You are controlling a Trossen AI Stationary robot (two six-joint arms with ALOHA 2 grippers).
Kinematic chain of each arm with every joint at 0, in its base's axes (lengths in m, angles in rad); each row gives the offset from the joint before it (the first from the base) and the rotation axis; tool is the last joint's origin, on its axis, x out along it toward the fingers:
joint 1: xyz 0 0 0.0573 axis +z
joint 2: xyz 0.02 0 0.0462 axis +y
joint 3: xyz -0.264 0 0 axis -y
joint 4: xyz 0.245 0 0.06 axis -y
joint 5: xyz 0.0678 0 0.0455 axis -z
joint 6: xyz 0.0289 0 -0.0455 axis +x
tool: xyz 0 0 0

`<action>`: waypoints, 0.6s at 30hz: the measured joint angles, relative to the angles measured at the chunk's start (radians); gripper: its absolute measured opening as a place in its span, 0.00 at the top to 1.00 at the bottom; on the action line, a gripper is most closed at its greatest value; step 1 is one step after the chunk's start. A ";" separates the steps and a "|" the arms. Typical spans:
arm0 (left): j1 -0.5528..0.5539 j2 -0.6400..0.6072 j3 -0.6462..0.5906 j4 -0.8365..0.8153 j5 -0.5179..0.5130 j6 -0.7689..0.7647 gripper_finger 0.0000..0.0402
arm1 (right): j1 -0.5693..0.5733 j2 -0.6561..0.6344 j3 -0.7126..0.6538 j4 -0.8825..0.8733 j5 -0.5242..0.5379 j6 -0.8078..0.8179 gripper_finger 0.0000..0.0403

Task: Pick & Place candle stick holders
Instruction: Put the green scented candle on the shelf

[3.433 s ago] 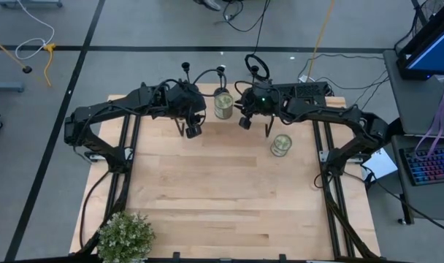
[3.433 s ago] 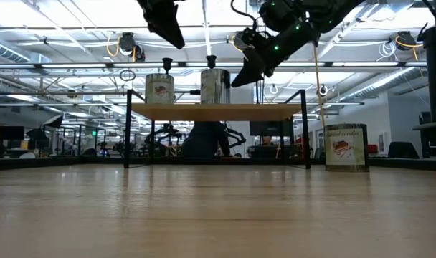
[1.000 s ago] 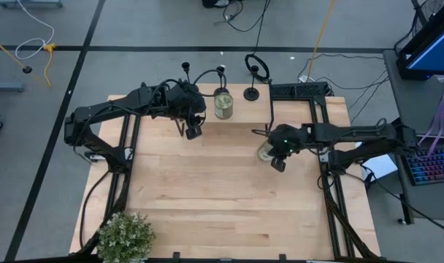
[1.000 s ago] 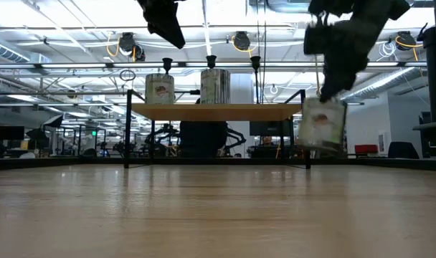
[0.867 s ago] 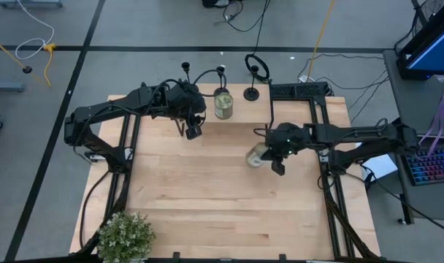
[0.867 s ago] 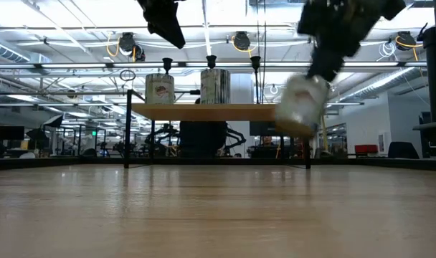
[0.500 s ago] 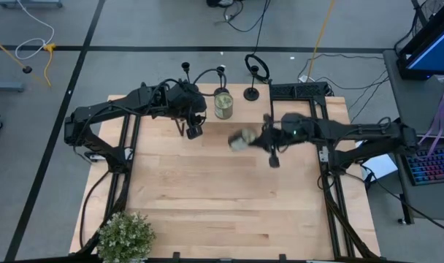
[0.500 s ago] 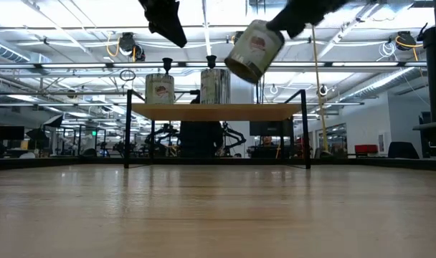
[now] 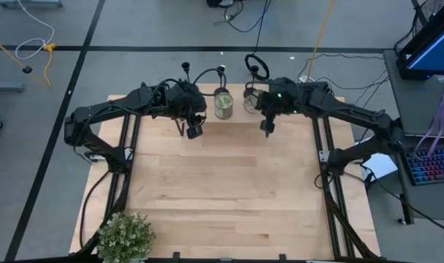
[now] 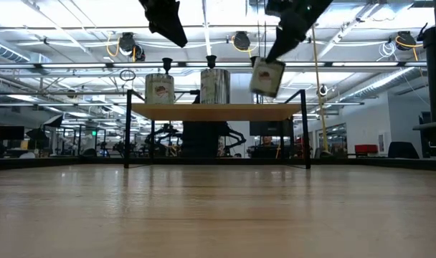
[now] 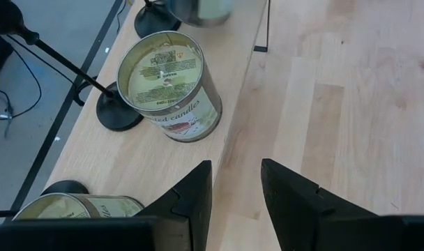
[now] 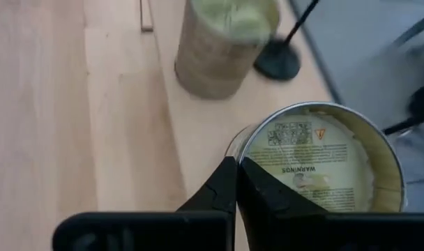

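Observation:
Three black candle stick holders stand along the table's far edge: all three show in the high view [image 9: 185, 68] [image 9: 220, 71], and their bases show in the left wrist view [image 11: 150, 21]. My right gripper [image 9: 259, 104] is shut on a candle tin [image 9: 250, 101], held in the air near that third holder. A second tin [image 9: 223, 104] stands beside it on its base, and a third tin [image 11: 79, 206] stands farther left. My left gripper [image 11: 233, 183] is open and empty above the table, short of the second tin [image 11: 167, 84]. My right gripper pinches the tin's rim [image 12: 234, 150], one finger on the outer wall and one inside the rim over the labelled round face. The fingers [image 10: 282, 32] slant down from above. The tin [image 10: 267, 76] hangs below them, slightly tilted and clear of the surface.
A leafy potted plant [image 9: 125, 236] stands at the near left corner. Black frame rails [image 9: 320, 157] run along both sides of the table. Cables and a headset [image 9: 256, 67] lie beyond the far edge. The wooden middle of the table [image 9: 222, 183] is bare.
My right gripper has lifted the tin from the table's right part. It has carried the tin up and toward the far edge and left. The tin tipped on the way and now hangs nearly upright beside the standing tin.

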 joint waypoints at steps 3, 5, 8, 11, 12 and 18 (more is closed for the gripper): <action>0.000 0.000 0.000 0.000 0.000 0.000 0.67 | -0.024 0.019 0.000 -0.022 -0.060 0.048 1.00; 0.000 0.000 0.000 0.000 0.000 0.000 0.67 | -0.035 0.025 0.000 -0.028 -0.078 0.062 1.00; 0.000 0.000 0.000 0.000 0.000 0.001 0.67 | -0.044 0.028 0.000 -0.041 -0.082 0.062 1.00; 0.000 0.000 0.000 0.000 0.000 0.000 0.67 | -0.057 0.027 0.000 -0.043 -0.135 0.077 1.00; 0.000 0.000 0.000 -0.001 0.000 0.000 0.67 | -0.063 0.027 0.000 -0.043 -0.151 0.085 1.00; 0.000 0.000 0.000 -0.001 0.000 -0.002 0.67 | -0.092 0.025 -0.016 -0.031 -0.175 0.120 0.97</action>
